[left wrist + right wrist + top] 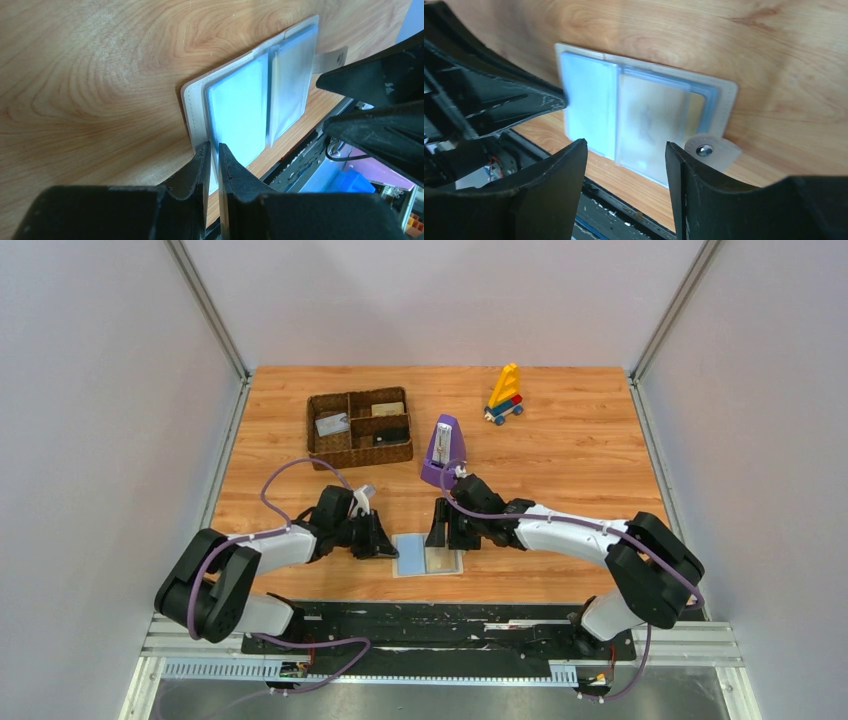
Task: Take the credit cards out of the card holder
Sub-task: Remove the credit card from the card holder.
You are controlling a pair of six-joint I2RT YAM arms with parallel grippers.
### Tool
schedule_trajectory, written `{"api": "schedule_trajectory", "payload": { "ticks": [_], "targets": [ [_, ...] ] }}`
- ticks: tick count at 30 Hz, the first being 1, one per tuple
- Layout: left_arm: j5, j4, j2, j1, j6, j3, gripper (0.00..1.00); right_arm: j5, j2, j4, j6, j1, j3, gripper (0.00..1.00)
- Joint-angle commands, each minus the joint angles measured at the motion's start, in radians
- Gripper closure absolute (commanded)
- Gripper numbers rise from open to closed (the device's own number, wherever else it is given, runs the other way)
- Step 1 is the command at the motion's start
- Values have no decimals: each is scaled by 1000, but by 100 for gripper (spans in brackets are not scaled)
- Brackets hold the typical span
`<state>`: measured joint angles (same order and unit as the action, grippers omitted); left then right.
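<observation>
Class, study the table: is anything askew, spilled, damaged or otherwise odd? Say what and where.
Nothing is spilled or damaged. The card holder lies open and flat by the table's near edge, one tan card in its pocket. The metronome and toy boat stand upright.

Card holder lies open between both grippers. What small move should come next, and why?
Probably lower the right gripper onto the tan card and close on its edge. Its jaws stand open above that card, which sits in the card holder's right sleeve, while the left gripper seems to pinch the holder's left edge.
</observation>
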<state>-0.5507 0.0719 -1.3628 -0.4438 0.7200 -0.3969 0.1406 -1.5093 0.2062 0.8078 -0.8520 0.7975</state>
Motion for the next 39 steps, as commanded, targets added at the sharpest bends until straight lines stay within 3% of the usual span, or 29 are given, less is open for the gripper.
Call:
{"api": "schedule_trajectory", "payload": {
  "ticks": [1, 20, 28, 39],
  "targets": [
    [30, -5, 26, -7, -6, 25, 81, -80, 10, 78, -21, 4, 48, 40],
    [31, 20, 5, -13, 1, 31, 81, -90, -148, 120, -13, -43, 94, 40],
    [23, 35, -11, -13, 5, 32, 81, 78, -57, -154, -4, -9, -9, 43],
    [24, 22, 11, -15, 8, 32, 81, 201, 6, -291, 23, 19, -52, 46]
  ]
}}
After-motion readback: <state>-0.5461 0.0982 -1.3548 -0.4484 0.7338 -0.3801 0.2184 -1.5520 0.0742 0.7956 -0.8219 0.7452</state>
